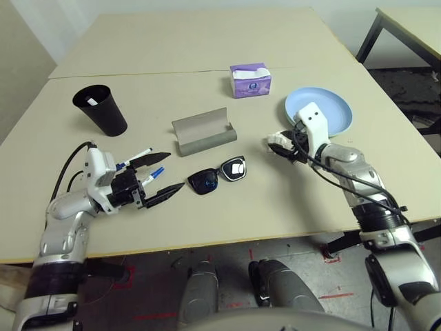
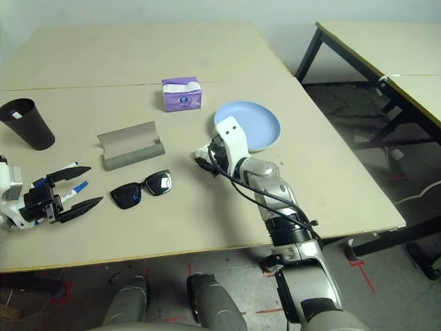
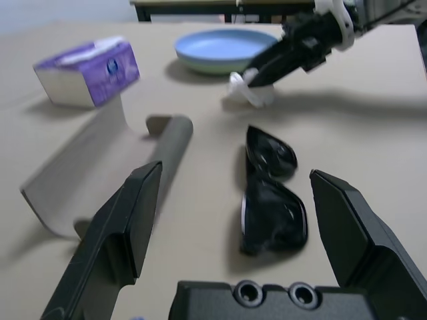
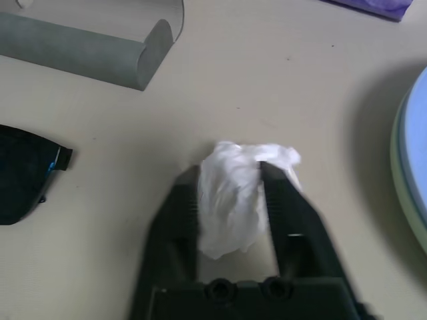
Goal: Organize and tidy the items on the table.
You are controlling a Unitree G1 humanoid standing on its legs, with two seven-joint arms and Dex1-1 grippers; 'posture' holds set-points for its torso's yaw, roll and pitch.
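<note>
The big beige table (image 1: pixel 207 221) holds everything. On its right side sit two round plates (image 1: pixel 335 109), a light-blue one stacked on a green one, and nothing lies on top of them. At the far left stands the black cup (image 1: pixel 102 109), and something small and white can be seen inside it. The grey glasses case (image 1: pixel 202 132) lies open in the middle, with nothing in it. A purple tissue box (image 1: pixel 250 80) sits behind it. The black sunglasses (image 1: pixel 218 176) lie just in front of the case, with their long side running left to right. Two markers (image 1: pixel 141 164) lie by the left gripper (image 1: pixel 164 177), whose fingers are spread wide and hold nothing. The sunglasses lie straight ahead of those fingers, a bit toward the right one, so the left arm looks best placed for them. The right gripper (image 4: pixel 230 193) has its two fingers pressed on either side of the crumpled white tissue (image 4: pixel 235 193), which sits between the sunglasses and the plates. The plates are just beside that gripper, on the robot's right.
</note>
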